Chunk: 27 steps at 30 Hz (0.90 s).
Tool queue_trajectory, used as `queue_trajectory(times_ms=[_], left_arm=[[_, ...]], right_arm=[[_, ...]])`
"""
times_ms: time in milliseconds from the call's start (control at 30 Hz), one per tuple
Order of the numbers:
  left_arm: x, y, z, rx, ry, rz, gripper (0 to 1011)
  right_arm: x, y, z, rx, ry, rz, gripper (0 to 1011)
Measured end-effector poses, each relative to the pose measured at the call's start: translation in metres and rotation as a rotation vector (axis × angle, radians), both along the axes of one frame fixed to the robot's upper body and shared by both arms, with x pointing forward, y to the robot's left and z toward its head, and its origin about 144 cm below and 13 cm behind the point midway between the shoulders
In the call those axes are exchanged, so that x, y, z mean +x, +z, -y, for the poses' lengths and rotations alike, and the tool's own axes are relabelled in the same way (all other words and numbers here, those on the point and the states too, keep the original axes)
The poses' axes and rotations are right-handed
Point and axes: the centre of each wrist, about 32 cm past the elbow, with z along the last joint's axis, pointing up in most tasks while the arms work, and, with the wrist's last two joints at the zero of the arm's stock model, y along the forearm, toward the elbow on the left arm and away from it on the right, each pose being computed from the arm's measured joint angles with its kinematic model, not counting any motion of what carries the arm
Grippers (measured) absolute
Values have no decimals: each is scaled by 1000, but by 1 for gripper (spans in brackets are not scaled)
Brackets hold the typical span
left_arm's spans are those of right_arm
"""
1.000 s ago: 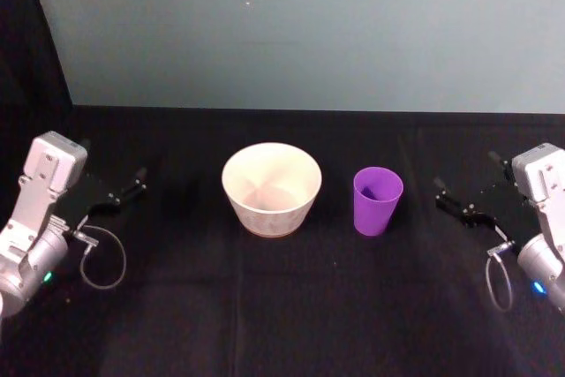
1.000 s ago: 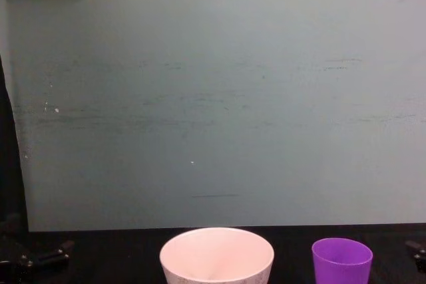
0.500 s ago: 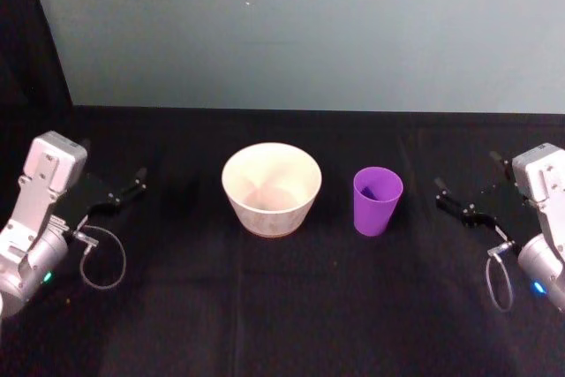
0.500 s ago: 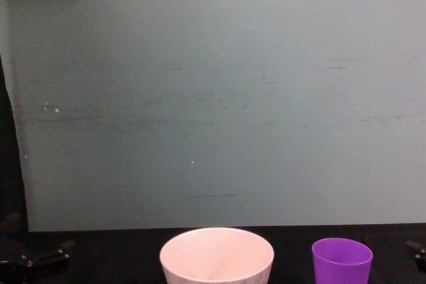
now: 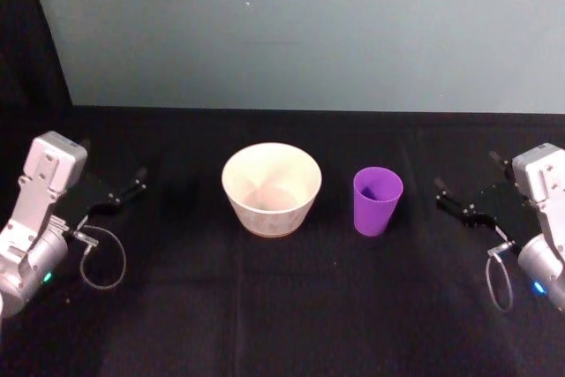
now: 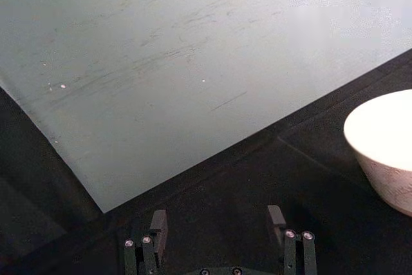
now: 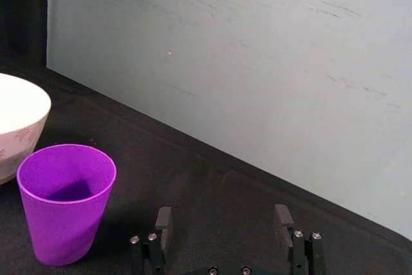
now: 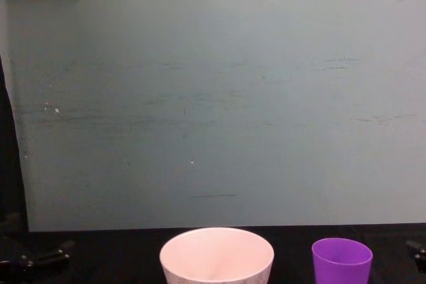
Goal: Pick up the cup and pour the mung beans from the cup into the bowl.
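Pickup not yet begun: cup [image 5: 378,200] stands mid tabletop [image 5: 282,306], just beside bowl [image 5: 271,188]. My right gripper [image 7: 223,220], jaws wide, sits near the right edge; next I'd drive it around the cup. Left gripper [image 6: 217,220] parked wide by the left edge.

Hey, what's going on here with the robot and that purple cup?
Nothing is being handled yet. The purple cup stands upright on the black table, just right of the white bowl, apart from it. The right gripper sits off to the cup's right, fingers open; the left gripper is parked at the far left, also open. No pouring has begun.
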Motion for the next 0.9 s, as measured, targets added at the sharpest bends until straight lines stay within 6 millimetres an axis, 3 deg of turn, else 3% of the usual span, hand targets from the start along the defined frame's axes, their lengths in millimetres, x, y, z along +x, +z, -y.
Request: queue_trajectory(times_ms=[900], left_arm=[[0, 0, 0, 0, 0, 0, 1011]], right_arm=[[0, 0, 0, 0, 0, 0, 1003]])
